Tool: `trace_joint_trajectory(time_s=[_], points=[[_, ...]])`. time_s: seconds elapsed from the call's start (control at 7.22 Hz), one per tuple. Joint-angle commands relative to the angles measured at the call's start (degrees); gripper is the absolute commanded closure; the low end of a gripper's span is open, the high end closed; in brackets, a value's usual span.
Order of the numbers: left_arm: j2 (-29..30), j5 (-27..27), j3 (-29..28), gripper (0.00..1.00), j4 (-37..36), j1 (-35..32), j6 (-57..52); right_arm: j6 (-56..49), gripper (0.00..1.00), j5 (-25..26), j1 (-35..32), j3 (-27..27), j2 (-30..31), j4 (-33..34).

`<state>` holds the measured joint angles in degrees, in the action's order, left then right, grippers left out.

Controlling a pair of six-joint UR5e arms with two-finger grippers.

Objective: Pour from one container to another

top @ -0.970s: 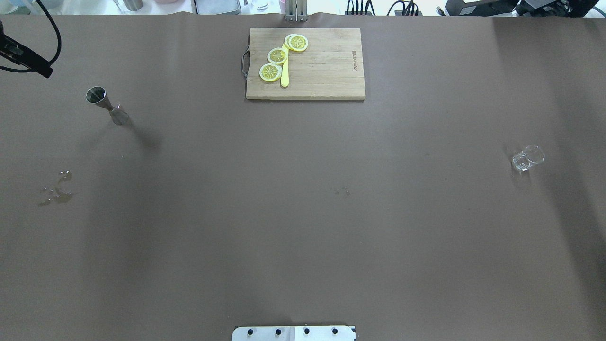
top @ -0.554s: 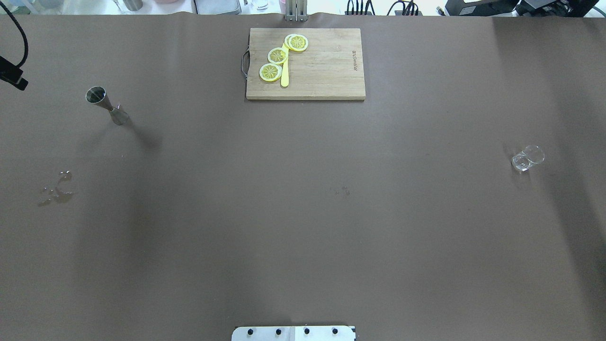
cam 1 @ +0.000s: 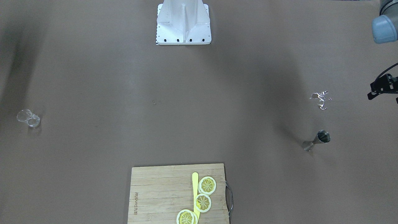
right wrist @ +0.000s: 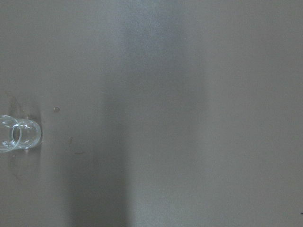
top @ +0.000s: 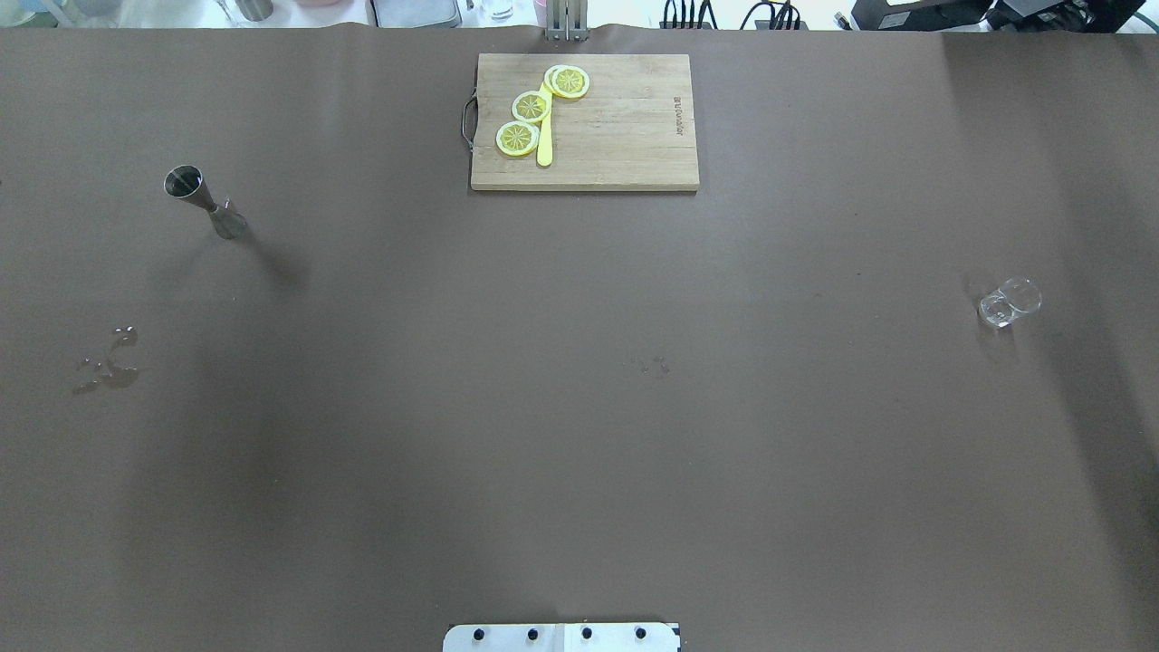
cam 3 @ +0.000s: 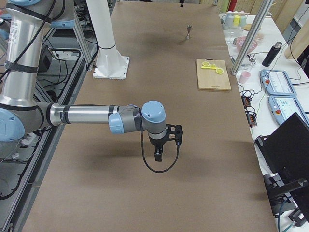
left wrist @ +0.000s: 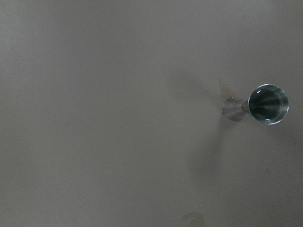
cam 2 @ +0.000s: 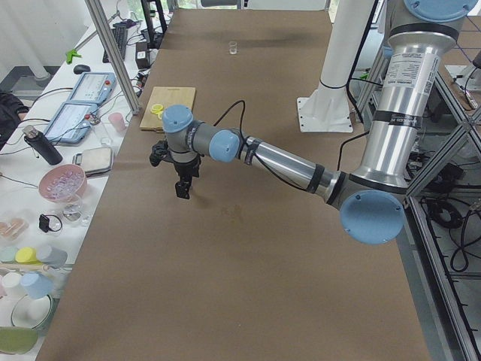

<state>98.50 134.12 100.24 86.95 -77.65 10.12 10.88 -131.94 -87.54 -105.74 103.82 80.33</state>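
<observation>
Jigger (top: 206,203): stands upright on the table (top: 579,435), well to the robot's left of the cutting board (top: 616,136). Judged light, rigid and slippery steel; grip at the narrow waist. Glass (top: 1008,303): well right of the board, judged fragile. A wet patch (top: 109,369) lies left of the board, nearer the robot. Left gripper (cam 2: 183,186) and right gripper (cam 3: 158,154): whether spread or closed cannot be determined.

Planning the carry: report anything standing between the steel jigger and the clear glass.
Nothing visible does: only brown tabletop separates the steel hourglass jigger and small clear glass; the wooden cutting board lies beyond that line.
</observation>
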Motion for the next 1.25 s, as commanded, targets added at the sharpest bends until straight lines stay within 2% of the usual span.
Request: trace_joint_trajectory(time_s=[0.0, 0.28, 0.42, 0.69, 1.11], points=[[-4.3, 0.6, 0.3, 0.01, 0.5, -2.9, -0.1, 0.0, 0.00, -0.1, 0.0, 0.0, 0.0, 0.0], [-7.8, 0.7, 0.3, 0.01, 0.8, -5.4, -0.3, 0.0, 0.00, -0.1, 0.0, -0.1, 0.0, 0.0], [-11.0, 0.7, -0.2, 0.01, 1.6, -7.9, -7.1, 0.0, 0.00, -0.1, 0.0, -0.1, 0.1, 0.0], [-15.7, 0.7, -0.3, 0.01, 1.6, -11.4, -11.3, 0.0, 0.00, 0.1, 0.0, 0.0, 0.1, 0.0], [-16.4, 0.4, -0.7, 0.01, 1.3, -12.3, -15.0, 0.0, 0.00, 0.1, 0.1, -0.1, 0.1, 0.0]])
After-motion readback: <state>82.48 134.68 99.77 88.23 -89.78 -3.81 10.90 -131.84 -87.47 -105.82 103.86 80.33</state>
